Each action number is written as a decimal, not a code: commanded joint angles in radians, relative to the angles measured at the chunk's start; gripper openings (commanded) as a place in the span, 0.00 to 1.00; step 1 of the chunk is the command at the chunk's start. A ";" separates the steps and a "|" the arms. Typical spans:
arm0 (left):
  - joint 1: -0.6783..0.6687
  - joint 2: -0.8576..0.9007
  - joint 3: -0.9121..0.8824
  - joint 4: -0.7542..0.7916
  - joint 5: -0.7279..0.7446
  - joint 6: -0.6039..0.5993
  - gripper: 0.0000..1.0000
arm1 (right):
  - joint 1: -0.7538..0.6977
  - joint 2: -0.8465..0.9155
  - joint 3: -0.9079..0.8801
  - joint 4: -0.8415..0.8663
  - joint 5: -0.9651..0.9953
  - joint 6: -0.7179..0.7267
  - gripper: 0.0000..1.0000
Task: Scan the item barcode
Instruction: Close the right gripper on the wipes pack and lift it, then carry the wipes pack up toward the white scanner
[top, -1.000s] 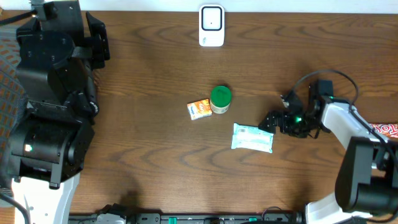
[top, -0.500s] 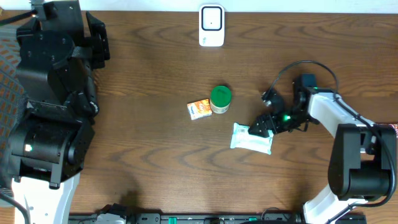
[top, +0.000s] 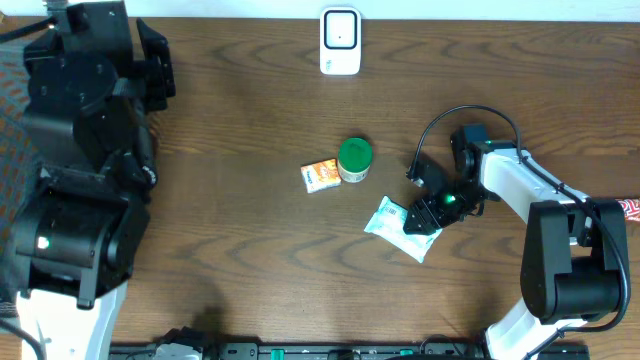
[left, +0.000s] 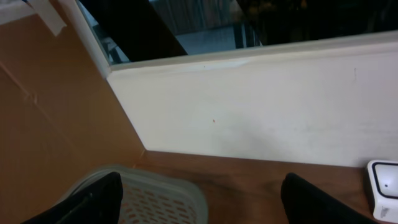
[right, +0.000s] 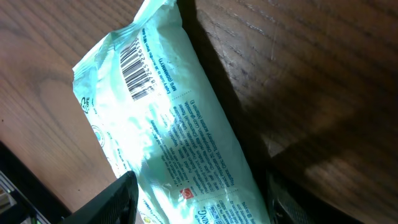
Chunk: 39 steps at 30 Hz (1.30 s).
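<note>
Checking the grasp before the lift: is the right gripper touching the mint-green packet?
Yes. The right wrist view shows the mint-green packet between the fingers of the right gripper, with one finger at its edge; overhead, the gripper covers the packet's end.

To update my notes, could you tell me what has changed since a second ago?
The right arm reached left, its jaws narrowing around the pale green packet, which turned askew. The left arm, green-lidded tub, orange box and scanner stayed put.
</note>
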 joint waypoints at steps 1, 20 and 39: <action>0.004 -0.041 -0.006 0.009 -0.013 0.006 0.82 | 0.009 0.060 -0.064 0.002 0.169 0.049 0.62; 0.004 -0.070 -0.006 0.005 -0.013 0.006 0.82 | 0.009 0.051 -0.003 0.080 0.197 0.220 0.01; 0.004 -0.038 -0.006 -0.010 -0.013 0.006 0.82 | 0.084 -0.280 0.294 -0.060 -0.027 0.054 0.01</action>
